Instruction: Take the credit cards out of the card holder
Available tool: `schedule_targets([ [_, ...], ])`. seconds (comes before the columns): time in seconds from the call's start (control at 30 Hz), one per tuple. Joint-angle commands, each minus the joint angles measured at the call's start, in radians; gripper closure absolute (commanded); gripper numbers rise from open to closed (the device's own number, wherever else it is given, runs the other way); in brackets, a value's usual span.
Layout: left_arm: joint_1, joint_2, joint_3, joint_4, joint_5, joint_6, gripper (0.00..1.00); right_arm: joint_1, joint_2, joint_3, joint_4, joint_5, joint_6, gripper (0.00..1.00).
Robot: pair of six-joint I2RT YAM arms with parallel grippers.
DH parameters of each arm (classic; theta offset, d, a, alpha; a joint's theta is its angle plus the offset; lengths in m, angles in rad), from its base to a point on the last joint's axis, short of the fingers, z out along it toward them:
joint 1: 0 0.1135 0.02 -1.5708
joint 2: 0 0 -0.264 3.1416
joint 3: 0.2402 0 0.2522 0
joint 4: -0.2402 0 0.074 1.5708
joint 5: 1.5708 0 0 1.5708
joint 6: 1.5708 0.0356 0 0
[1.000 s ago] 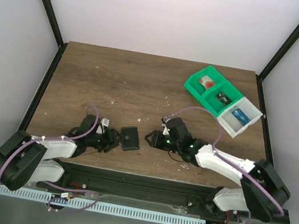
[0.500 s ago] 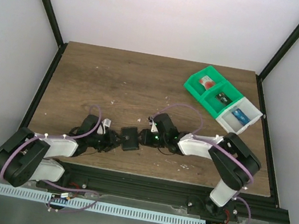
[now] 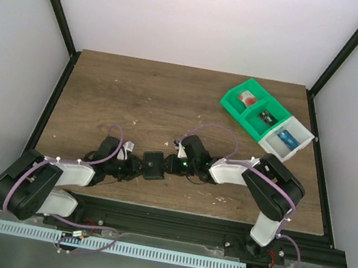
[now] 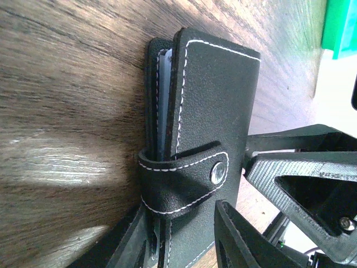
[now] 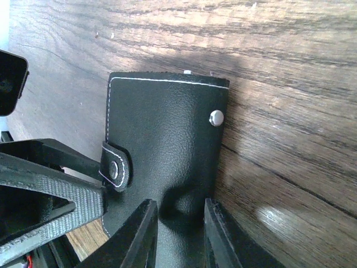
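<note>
A black stitched-leather card holder (image 3: 154, 166) lies folded on the brown wooden worktop (image 3: 136, 99), its snap strap fastened. Thin pale card edges (image 4: 162, 95) show between its panels. At the holder's left, the left tool (image 3: 135, 166) has its fingers part open near the strap end. At its right, the right tool (image 3: 172, 164) has its fingers over the cover; I cannot tell whether they grip.

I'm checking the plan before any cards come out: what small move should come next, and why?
Probably unsnap the strap with the left gripper while the right gripper steadies the card holder: it lies shut, strap buttoned, a gripper at each end, nothing pulled out.
</note>
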Motion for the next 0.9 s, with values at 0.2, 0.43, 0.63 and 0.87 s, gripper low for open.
schedule_targets([
  [0.2,0.001,0.056,0.008,0.016,-0.004,0.019,0.71,0.007,0.034,0.02,0.029,-0.023,0.005,0.68],
  [0.43,-0.004,0.073,0.009,0.024,0.007,0.03,0.74,0.006,0.027,0.012,0.047,-0.036,0.002,0.85],
  [0.63,-0.022,0.078,0.01,0.022,-0.003,0.034,0.74,0.006,0.002,-0.011,0.068,-0.054,0.006,1.0],
  [0.87,-0.067,0.047,0.089,-0.092,-0.013,0.086,0.53,0.007,-0.108,-0.057,0.037,0.013,0.001,1.0],
])
